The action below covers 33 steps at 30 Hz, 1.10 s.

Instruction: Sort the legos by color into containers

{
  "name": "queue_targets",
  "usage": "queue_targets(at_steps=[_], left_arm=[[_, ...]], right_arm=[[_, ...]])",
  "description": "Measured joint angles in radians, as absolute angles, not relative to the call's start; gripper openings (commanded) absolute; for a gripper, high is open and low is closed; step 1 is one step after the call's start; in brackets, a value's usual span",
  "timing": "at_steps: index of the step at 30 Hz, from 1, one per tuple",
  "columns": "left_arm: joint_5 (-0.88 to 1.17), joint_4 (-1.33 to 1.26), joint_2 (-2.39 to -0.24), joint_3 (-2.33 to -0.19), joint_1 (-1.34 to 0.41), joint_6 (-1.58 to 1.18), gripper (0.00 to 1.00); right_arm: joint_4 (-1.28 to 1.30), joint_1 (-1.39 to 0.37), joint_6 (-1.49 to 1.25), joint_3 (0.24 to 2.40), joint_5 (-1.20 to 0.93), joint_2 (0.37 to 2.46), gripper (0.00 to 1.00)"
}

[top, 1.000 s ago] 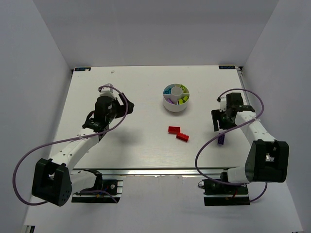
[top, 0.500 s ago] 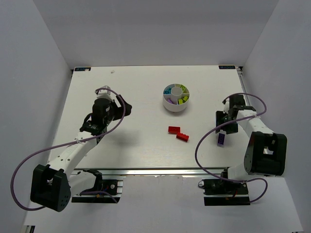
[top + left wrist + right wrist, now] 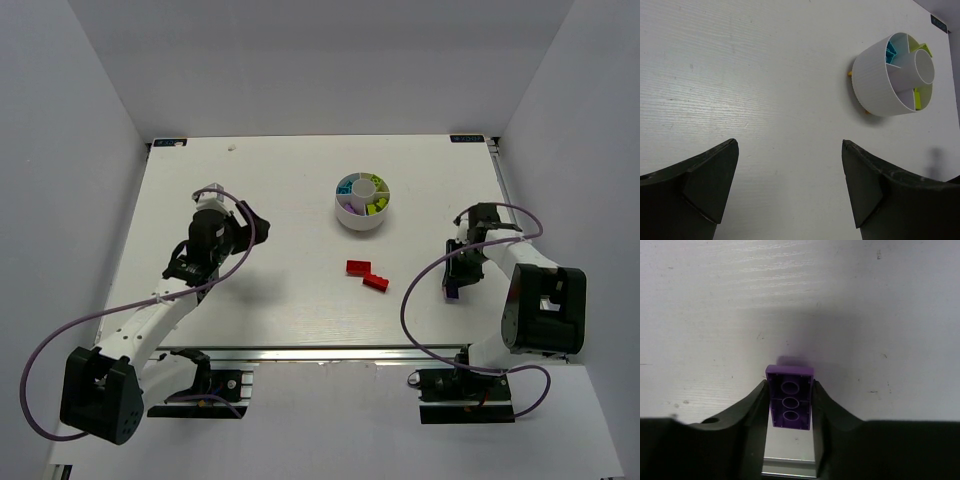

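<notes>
The round white dish (image 3: 363, 202) with wedge compartments stands at the table's middle back; cyan, lime and purple legos lie in its wedges. It also shows in the left wrist view (image 3: 880, 85). Two red legos (image 3: 357, 267) (image 3: 376, 282) lie on the table in front of the dish. My right gripper (image 3: 455, 283) (image 3: 789, 392) is shut on a purple lego (image 3: 452, 293) (image 3: 789, 399), hollow underside toward the camera, low over the table at the right near edge. My left gripper (image 3: 243, 219) (image 3: 789, 145) is open and empty, left of the dish.
The table's metal front rail (image 3: 790, 467) lies just below the held lego in the right wrist view. Grey walls enclose the table on the left, back and right. Purple cables loop from both arms.
My right arm has drawn in and its wrist has turned over the purple lego near the front edge. My left arm has shifted slightly toward the near side, still open.
</notes>
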<state>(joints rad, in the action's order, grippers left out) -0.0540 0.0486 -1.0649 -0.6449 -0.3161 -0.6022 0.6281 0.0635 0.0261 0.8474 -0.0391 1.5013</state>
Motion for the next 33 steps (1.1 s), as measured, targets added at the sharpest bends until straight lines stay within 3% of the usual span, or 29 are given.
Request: queue_targets(at_steps=[3, 7, 17, 33], left_arm=[[-0.060, 0.046, -1.064, -0.645, -0.316, -0.603, 0.93], [-0.061, 0.045, -1.068, -0.646, -0.316, -0.602, 0.93], [-0.015, 0.050, -1.115, -0.665, -0.315, -0.604, 0.92], [0.043, 0.078, -1.122, -0.704, -0.315, -0.699, 0.90]], right_arm=[[0.628, 0.064, 0.029, 0.849, -0.056, 1.501, 0.12], [0.631, 0.060, 0.041, 0.866, -0.081, 1.500, 0.01], [0.554, -0.184, 0.152, 0.922, -0.079, 1.363, 0.00], [0.421, -0.207, 0.226, 0.922, -0.187, 1.296, 0.00]])
